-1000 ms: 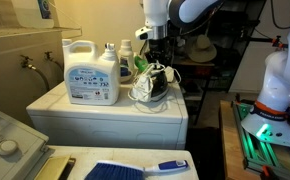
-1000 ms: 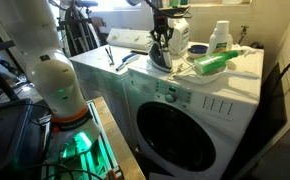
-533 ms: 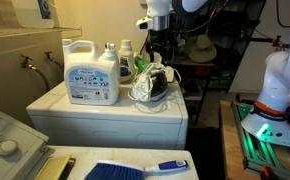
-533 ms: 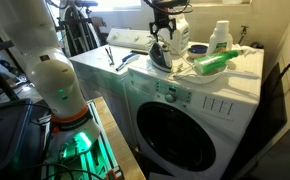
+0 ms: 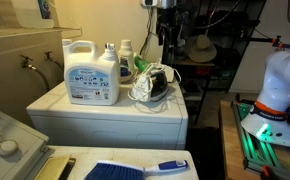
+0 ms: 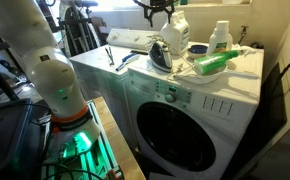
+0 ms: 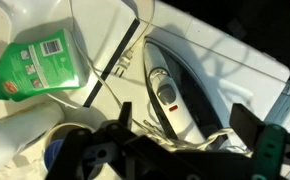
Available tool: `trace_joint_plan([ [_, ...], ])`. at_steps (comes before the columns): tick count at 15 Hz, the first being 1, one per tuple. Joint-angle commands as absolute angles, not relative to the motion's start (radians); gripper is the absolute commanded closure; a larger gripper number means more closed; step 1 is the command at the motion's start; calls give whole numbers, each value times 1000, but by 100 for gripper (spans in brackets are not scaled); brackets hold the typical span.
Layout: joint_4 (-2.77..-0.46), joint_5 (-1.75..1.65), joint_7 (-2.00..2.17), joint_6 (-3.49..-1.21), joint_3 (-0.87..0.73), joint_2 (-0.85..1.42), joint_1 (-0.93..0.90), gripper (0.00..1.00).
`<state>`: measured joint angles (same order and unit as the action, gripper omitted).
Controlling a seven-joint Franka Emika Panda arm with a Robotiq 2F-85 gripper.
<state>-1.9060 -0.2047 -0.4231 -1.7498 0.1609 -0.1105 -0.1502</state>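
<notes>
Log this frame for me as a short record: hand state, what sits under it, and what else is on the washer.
hand: open and empty, in the air above the iron
iron: on the washer top, nothing touching it
washer: front loader, door shut
detergent jug: large, white, upright, beside the iron
green bottle: lying on its side on the washer top
contact: none between the hand and any item

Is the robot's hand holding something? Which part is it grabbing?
Nothing is held. The gripper hangs open above the black and white clothes iron on the white washing machine, not touching it.
</notes>
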Motion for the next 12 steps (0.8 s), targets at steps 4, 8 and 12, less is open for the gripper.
trace_joint_plan([
  [4, -1908, -265, -333, -1757, 164, -108, -153, 0],
  [8, -1934, -273, -159, -1931, 146, -95, -136, 0],
  [12, -1940, -278, 64, -1973, 145, -76, -122, 0],
])
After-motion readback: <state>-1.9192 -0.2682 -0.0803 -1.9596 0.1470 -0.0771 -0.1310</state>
